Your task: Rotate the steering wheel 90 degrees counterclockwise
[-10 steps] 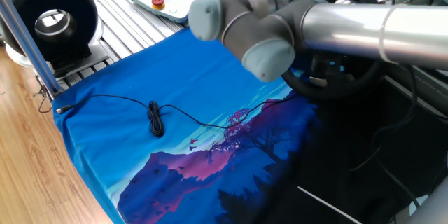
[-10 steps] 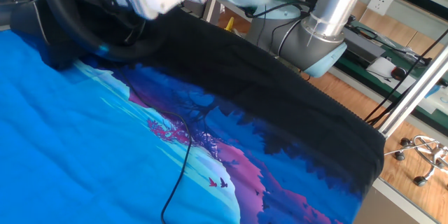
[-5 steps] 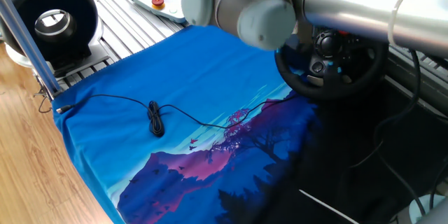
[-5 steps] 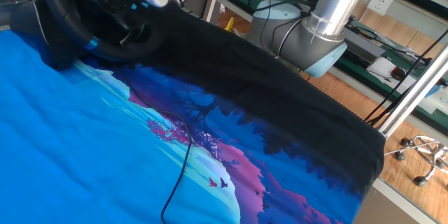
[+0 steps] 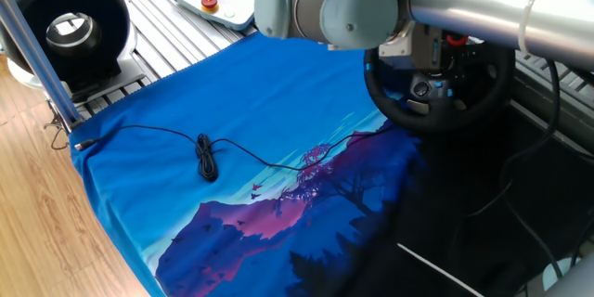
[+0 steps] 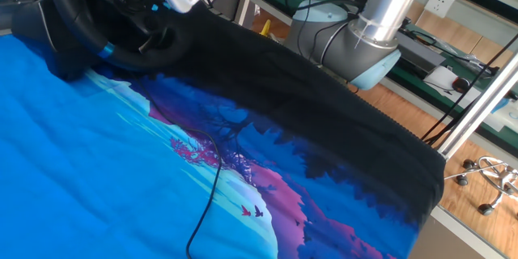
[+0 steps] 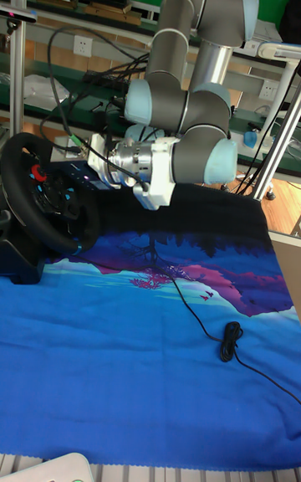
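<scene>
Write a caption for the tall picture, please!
Robot hand reaching toward the steering wheel at the edge of a blue cloth.

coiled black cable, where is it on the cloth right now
In the tall fixed view the coiled black cable lies on the blue printed cloth, lower right, well apart from the black padded steering wheel at the left.

The UR5 arm folds at its elbow, wrist level; its end effector points sideways, fingers hard to make out.
</scene>
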`<state>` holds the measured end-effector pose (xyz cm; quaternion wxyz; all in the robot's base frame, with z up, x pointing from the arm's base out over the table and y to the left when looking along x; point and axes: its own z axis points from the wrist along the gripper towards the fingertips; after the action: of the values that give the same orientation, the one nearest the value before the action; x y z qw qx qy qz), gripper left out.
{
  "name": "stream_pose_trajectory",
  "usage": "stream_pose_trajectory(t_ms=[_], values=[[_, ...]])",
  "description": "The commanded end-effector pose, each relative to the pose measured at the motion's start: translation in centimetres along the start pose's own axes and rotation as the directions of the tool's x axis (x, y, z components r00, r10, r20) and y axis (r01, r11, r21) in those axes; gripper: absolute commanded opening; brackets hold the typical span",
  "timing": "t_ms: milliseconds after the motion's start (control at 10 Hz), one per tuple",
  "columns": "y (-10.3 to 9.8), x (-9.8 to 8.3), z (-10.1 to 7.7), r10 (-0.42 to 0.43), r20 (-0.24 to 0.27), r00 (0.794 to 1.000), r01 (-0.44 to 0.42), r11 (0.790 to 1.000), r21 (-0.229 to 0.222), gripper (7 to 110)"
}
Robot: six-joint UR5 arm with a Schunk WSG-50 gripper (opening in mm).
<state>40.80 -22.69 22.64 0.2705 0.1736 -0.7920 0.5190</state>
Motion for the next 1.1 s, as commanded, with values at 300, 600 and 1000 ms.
stream_pose_trajectory(t_ms=[300, 600, 1000], values=[[-2.3, 0.9, 1.4, 0.036, -0.026, 0.999, -0.034, 0.995, 0.089, 7], [-2.3, -0.2, 2.3, 0.061, -0.002, 0.998, -0.061, 0.993, 0.101, 7], [-3.7, -0.3, 2.4, 0.072, 0.014, 0.997, -0.073, 0.985, 0.155, 7]])
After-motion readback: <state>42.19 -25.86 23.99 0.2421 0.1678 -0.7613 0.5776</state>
